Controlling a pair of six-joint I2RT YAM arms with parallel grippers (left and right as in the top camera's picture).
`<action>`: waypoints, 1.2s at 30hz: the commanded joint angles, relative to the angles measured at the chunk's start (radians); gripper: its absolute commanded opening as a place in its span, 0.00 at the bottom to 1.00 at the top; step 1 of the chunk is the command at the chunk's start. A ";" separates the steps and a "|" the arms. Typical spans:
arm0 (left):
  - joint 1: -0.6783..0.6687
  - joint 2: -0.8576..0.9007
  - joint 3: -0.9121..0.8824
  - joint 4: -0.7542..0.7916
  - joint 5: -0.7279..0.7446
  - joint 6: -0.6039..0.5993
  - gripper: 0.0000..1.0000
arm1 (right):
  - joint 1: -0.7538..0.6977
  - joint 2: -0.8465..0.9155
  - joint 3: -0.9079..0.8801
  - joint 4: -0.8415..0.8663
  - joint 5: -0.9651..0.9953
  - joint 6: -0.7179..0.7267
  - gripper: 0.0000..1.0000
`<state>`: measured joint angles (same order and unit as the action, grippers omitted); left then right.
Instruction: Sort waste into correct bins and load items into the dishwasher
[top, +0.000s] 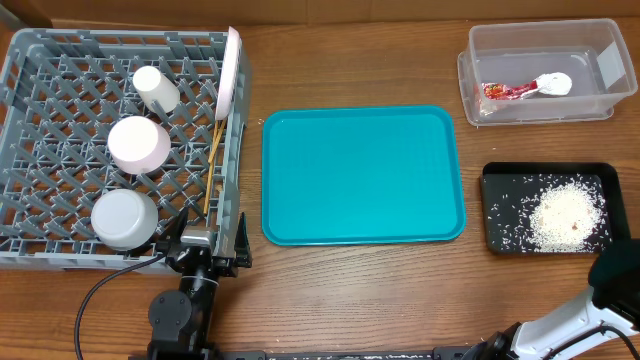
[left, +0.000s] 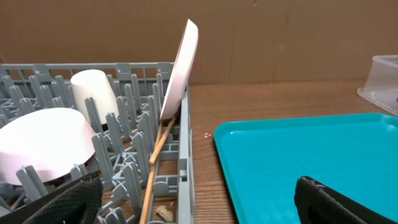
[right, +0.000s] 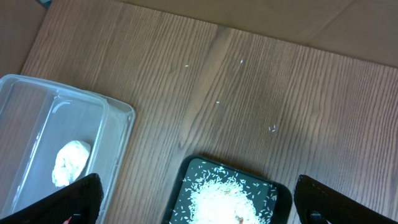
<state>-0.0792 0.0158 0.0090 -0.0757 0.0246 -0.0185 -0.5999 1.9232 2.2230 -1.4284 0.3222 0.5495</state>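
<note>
The grey dish rack (top: 60, 60) at the left holds a white cup (top: 156, 88), two pale bowls (top: 138, 144) (top: 124, 218), wooden chopsticks (top: 212, 165) and a white plate (top: 231, 78) upright against its right wall. The plate (left: 180, 71), cup (left: 94, 93), a bowl (left: 43, 143) and chopsticks (left: 155, 165) show in the left wrist view. The clear tub (top: 545, 72) holds the red wrapper (top: 505, 92) and white scrap (top: 553, 85). The black tray (top: 550, 208) holds rice crumbs (top: 565, 215). My left gripper (left: 196, 208) is open and empty at the rack's near right corner. My right gripper (right: 196, 208) is open and empty above the black tray (right: 227, 193).
A flat teal serving tray (top: 362, 175) lies in the middle of the wooden table, between the rack and the bins. A small brown scrap (left: 165, 213) lies under the rack's right edge. A brown cardboard wall stands behind the table.
</note>
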 joint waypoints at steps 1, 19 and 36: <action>-0.006 -0.012 -0.004 -0.002 -0.009 0.031 1.00 | 0.002 -0.002 0.003 0.005 0.013 0.001 1.00; -0.006 -0.012 -0.004 -0.002 -0.009 0.031 1.00 | 0.002 -0.002 0.003 0.005 0.013 0.001 1.00; -0.006 -0.012 -0.004 -0.002 -0.009 0.031 1.00 | 0.013 -0.066 0.003 0.005 0.013 0.001 1.00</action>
<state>-0.0792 0.0158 0.0090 -0.0757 0.0246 -0.0143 -0.5991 1.9213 2.2230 -1.4288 0.3218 0.5495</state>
